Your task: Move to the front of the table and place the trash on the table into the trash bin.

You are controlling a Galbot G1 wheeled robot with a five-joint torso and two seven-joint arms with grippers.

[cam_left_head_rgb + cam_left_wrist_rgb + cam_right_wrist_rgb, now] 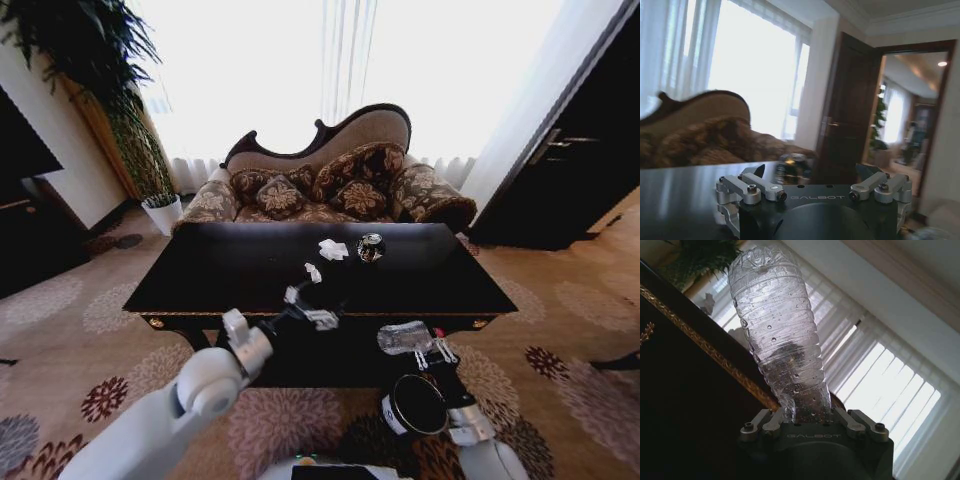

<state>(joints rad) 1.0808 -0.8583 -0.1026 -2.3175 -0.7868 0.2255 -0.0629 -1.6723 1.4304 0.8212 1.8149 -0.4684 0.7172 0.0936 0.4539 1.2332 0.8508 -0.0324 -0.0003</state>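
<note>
The glossy black table [220, 270] carries trash: two white paper wads [333, 249] [313, 272] and a dark crushed can [371, 247] [790, 167]. My left gripper [308, 306] [810, 172] hovers open over the table's front edge, with nothing between its fingers and the can farther ahead. At the table's front, off to the right, my right gripper [427, 352] [807, 415] is shut on a clear crumpled plastic bottle [403, 338] [780, 335]. It holds the bottle just above the round dark trash bin [397, 420] on the carpet below.
A patterned sofa [320, 180] with cushions stands right behind the table. A tall plant [110, 80] in a white pot [162, 212] is at the back left. A dark door stands at the right and a dark cabinet at the left. Flowered carpet surrounds the table.
</note>
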